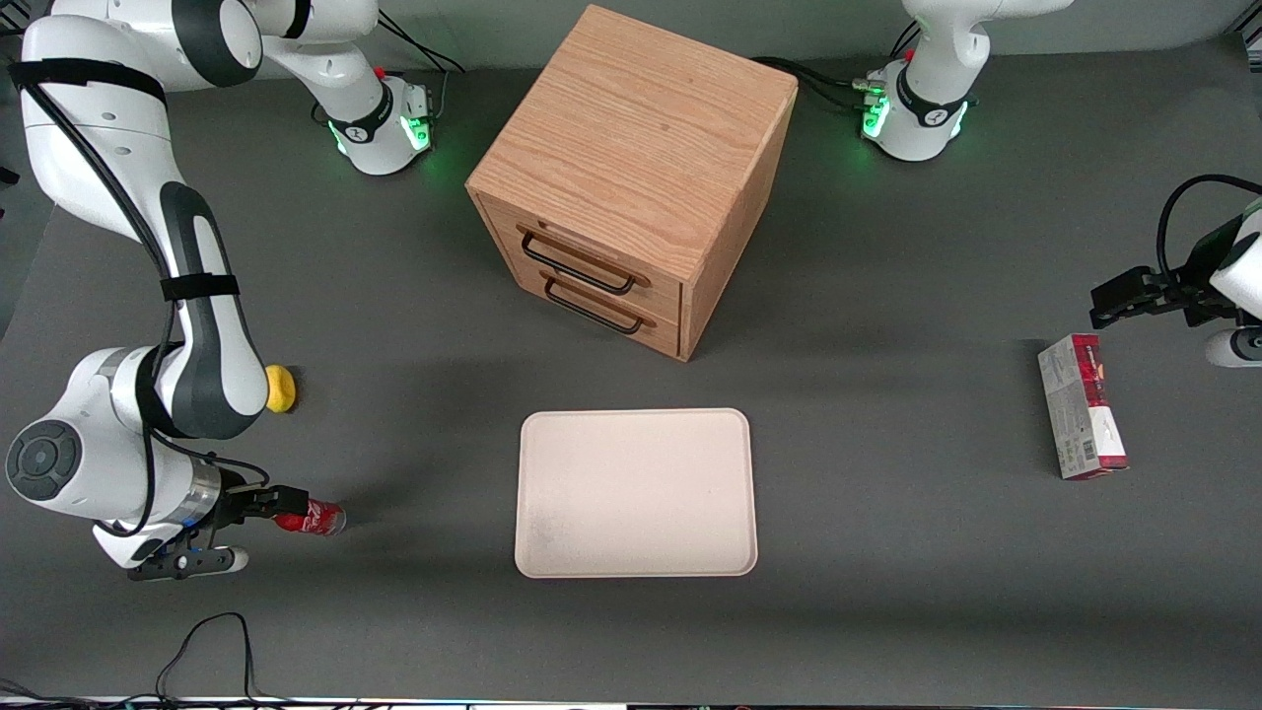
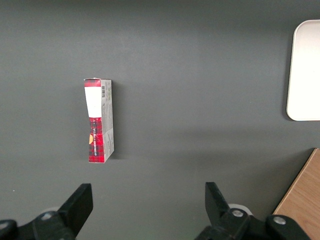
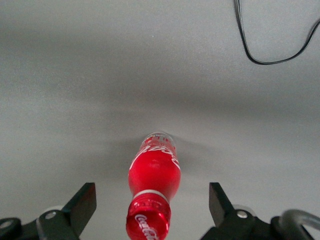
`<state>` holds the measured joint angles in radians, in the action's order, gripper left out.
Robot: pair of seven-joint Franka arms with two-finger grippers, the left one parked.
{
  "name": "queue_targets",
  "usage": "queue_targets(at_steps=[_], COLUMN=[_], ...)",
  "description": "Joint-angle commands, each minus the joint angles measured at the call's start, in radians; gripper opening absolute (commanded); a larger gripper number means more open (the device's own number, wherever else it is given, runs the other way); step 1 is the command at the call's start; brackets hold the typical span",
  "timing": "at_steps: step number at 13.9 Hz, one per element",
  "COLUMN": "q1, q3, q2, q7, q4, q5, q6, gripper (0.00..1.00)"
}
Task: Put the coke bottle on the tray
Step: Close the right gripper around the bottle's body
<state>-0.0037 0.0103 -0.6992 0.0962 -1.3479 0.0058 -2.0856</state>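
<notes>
Just coke bottle [image 3: 154,187] between open end effector [image 3: 152,205] fingers

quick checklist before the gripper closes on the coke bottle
1. Gripper open: ok, its fingers stand wide apart.
2. Coke bottle between the fingers: ok, roughly centred, cap toward the wrist.
3. Bottle standing on the table: ok, upright, toward the working arm's end.
4. Fingers touching the bottle: not ok, gaps on both sides.
5. Tray ready: ok, nothing on it, in front of the drawer cabinet.
6. Lemon out of the path to the tray: ok, farther from the front camera than the bottle.
</notes>
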Motion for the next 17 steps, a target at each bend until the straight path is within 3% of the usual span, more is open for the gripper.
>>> queue_targets(at_steps=[1, 5, 6, 7, 9, 12, 15, 17], q1=[-0.007, -0.009, -0.009, -0.007, -0.007, -0.007, -0.005, -0.005], q3=[-0.003, -0.003, -0.003, -0.003, -0.003, -0.003, -0.006, -0.006], q2=[0.034, 0.026, 0.024, 0.024, 0.024, 0.026, 0.033, 0.046], q7=[0.023, 0.037, 0.037, 0.037, 0.037, 0.037, 0.037, 0.062], q4=[-0.042, -0.034, -0.034, -0.034, -0.036, -0.034, -0.020, 0.062], q5=[0.019, 0.019, 0.019, 0.019, 0.019, 0.017, 0.019, 0.019], q6=[-0.022, -0.027, -0.028, -0.030, -0.030, -0.028, -0.018, 0.085], gripper=[1.00, 0.79, 0.65, 0.60, 0.38, 0.15, 0.13, 0.13])
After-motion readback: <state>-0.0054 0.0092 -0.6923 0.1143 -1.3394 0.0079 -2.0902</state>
